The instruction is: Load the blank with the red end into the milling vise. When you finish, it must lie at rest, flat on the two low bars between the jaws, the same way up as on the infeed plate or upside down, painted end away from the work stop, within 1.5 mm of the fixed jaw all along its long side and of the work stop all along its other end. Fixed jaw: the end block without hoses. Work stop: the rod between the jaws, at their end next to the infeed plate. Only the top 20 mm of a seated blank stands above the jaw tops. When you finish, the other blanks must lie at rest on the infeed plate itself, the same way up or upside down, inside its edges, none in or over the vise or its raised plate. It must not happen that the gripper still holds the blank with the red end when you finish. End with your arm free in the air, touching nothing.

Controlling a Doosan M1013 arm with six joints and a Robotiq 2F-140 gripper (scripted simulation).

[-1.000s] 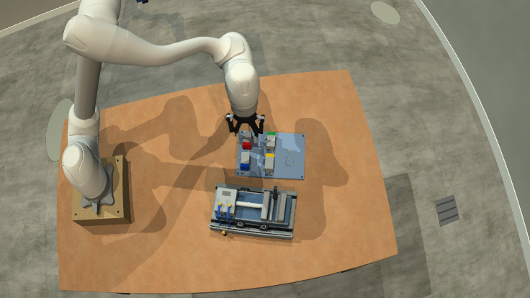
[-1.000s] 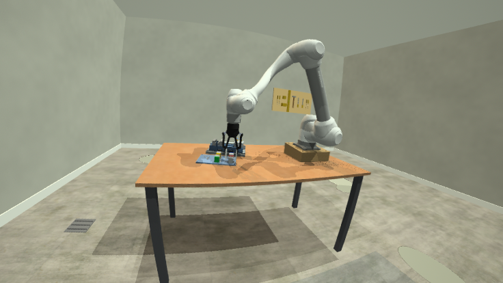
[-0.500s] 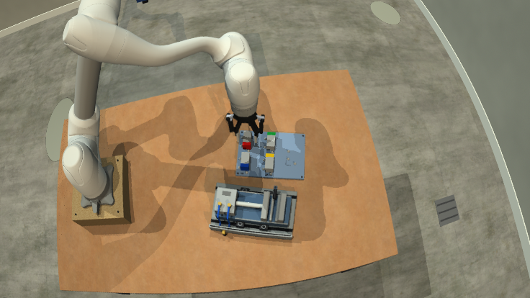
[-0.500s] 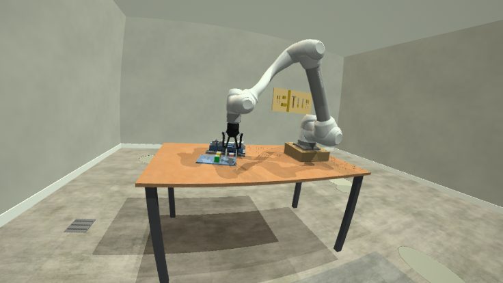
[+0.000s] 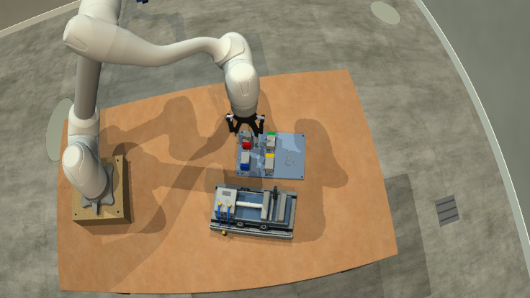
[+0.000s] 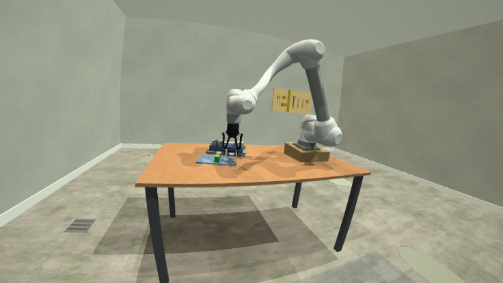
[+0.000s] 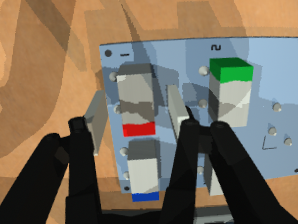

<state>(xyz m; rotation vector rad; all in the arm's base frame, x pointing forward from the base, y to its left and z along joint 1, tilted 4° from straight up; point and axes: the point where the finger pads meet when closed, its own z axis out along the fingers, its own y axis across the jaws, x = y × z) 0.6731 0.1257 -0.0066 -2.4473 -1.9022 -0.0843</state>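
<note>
The blank with the red end (image 5: pixel 246 140) lies flat at the far left of the blue infeed plate (image 5: pixel 274 155); in the wrist view (image 7: pixel 137 99) its red end points toward the blue-ended blank (image 7: pixel 143 169). My gripper (image 5: pixel 247 138) hangs low over it, open. In the wrist view (image 7: pixel 133 123) the two fingers stand either side of the blank's long sides, with a gap on each side. The vise (image 5: pixel 255 211) stands nearer the front, its jaws apart and nothing between them. The work stop rod (image 5: pixel 275 191) is at the vise's end next to the plate.
A green-ended blank (image 5: pixel 271 140) and a yellow-ended blank (image 5: pixel 269 163) lie on the plate to the right of the fingers; the green one (image 7: pixel 229 86) is close to the right finger. The vise's block with blue hoses (image 5: pixel 224 201) is on its left. The arm's base block (image 5: pixel 101 191) stands at the left.
</note>
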